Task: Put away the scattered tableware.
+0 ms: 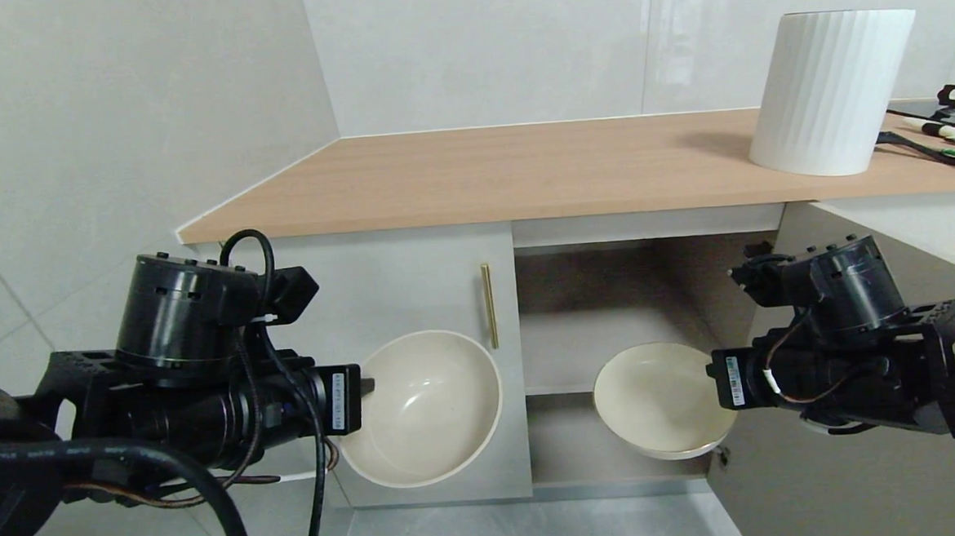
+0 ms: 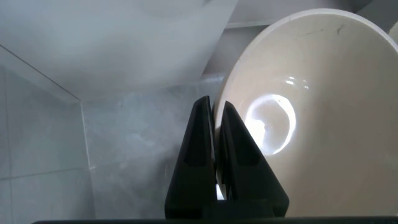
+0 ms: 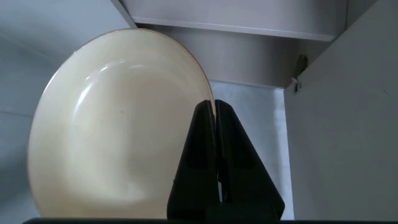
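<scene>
Gripping rims: left pincer (image 2: 214, 104) clamped on bowl (image 1: 429, 409); right pincer (image 3: 215, 107) clamped on plate (image 1: 654, 398), open cabinet (image 1: 601, 294) beyond.

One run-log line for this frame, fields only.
left end effector: shut on bowl rim, before closed door | right end effector: shut on plate rim, before open cabinet | neither shelved yet
</scene>
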`<state>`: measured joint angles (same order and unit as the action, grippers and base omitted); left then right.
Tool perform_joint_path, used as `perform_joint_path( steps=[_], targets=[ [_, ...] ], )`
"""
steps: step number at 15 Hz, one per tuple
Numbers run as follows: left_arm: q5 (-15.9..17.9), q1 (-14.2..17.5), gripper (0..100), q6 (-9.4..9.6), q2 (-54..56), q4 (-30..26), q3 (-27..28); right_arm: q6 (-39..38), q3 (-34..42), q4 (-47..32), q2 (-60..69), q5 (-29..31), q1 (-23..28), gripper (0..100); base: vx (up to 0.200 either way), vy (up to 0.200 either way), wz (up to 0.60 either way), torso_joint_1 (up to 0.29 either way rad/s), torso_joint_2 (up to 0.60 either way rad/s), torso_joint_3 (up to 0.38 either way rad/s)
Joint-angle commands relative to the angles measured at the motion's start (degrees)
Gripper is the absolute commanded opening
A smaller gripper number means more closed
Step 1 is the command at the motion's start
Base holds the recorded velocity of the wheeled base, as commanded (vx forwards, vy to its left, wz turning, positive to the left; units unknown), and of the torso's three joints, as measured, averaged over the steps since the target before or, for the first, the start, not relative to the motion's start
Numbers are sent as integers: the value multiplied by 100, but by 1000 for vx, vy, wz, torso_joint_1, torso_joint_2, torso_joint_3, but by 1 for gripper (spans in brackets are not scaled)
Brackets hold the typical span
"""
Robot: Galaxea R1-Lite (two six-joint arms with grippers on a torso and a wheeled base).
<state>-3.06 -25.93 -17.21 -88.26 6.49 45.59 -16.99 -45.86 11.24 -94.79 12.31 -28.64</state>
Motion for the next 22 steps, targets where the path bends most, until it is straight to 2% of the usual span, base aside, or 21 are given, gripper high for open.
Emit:
perform_joint_path(
  steps=[1,8,12,15,18,19,22],
  targets=[
    [-2,0,0,-1,-7,2,2,12,-2,1,-66,-1,-2,0,0,0,0,0,0,0],
    [-2,0,0,-10,-42,11,2,188,-11,10,-250,-1,-2,0,0,0,0,-8,55,37],
    [-2,18,0,-1,-16,19,20,311,-116,291,-549,-18,-2,0,0,0,0,2,50,21],
    [-2,27,0,-1,-25,19,20,311,-731,572,-1287,-18,25,0,0,0,0,0,0,0],
    [-2,53,0,7,-25,46,20,302,-1654,634,-2210,8,297,0,0,0,0,0,0,0],
    [-10,53,0,7,-25,55,11,302,-1742,634,-2298,17,324,0,0,0,0,0,0,0],
    [-72,44,0,7,-42,169,2,293,-2753,634,-3423,395,517,0,0,0,0,0,0,0]
  ],
)
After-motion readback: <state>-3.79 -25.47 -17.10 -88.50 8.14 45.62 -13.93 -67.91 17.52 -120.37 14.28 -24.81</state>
